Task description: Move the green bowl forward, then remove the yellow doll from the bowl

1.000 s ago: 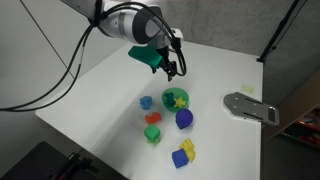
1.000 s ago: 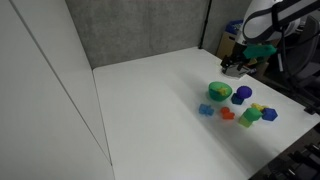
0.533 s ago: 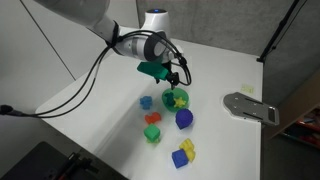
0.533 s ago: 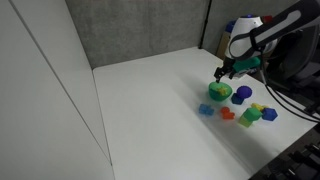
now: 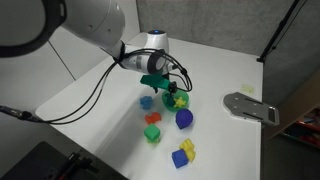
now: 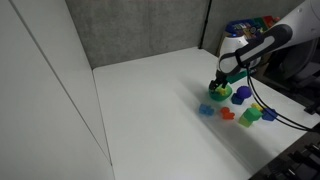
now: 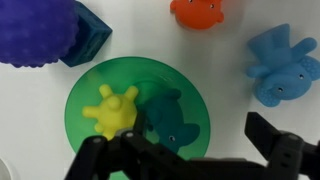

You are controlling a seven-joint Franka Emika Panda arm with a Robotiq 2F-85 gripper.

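Gripper (image 7: 198,158) spread wide in the wrist view and holding nothing. One finger (image 7: 110,160) overlaps the 6 o'clock rim of the green bowl (image 7: 140,75). Its mate stands outside the rim at about 4 o'clock, over bare bench (image 7: 30,110). Whether either finger touches the bowl I cannot tell, and the bottom edge cuts off both finger bases.

The yellow doll (image 7: 110,110) lies inside the bowl on its 9 o'clock side, limbs splayed, right up against a dark teal toy (image 7: 175,118) that fills the 3 o'clock side.

Around the bowl in that view, a purple knobbly ball (image 7: 35,30) sits at 10 o'clock with a dark block (image 7: 92,32) just beside it. An orange toy (image 7: 205,12) at 1 o'clock is clipped by the top edge, and a blue toy (image 7: 285,65) lies at 2 o'clock.

In both exterior views the gripper hangs low over the bowl (image 5: 178,100) (image 6: 220,95) and covers part of it. From out here the doll is small but plain to see, and the finger gap is hidden by the wrist.
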